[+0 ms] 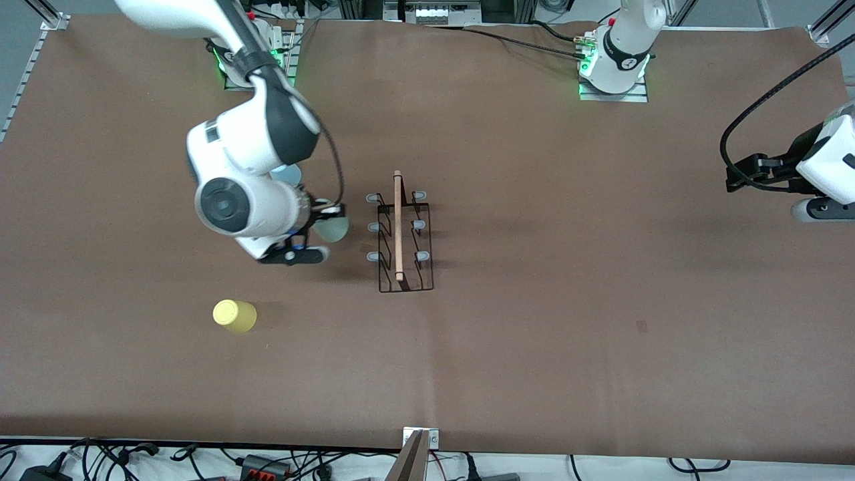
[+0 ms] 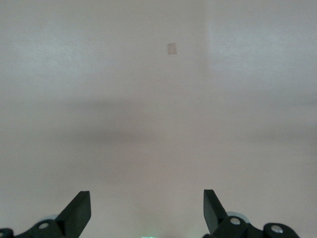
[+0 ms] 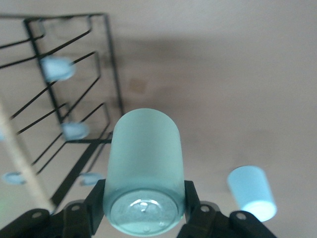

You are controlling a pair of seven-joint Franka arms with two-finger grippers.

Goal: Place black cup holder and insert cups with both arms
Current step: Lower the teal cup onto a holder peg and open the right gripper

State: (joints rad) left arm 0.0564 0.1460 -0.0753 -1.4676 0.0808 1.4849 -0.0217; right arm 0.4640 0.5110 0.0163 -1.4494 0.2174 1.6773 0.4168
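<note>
Here, on a brown-covered counter (image 1: 534,334), the right gripper (image 3: 143,210) clamps the mint green cup (image 3: 144,178) beside the black cup holder (image 1: 401,234). The left gripper (image 2: 147,213) waits, spread wide, over bare counter at its own end.

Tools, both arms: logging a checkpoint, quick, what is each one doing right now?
Left tool: open, holding nothing, over bare table.
Right tool: closed on the mint green cup, beside the black cup holder.

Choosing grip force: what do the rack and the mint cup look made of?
The black cup holder: thin black wire, likely coated metal, with a pale wooden rod. The mint cup in the right claw: frosted, translucent, probably plastic.
</note>
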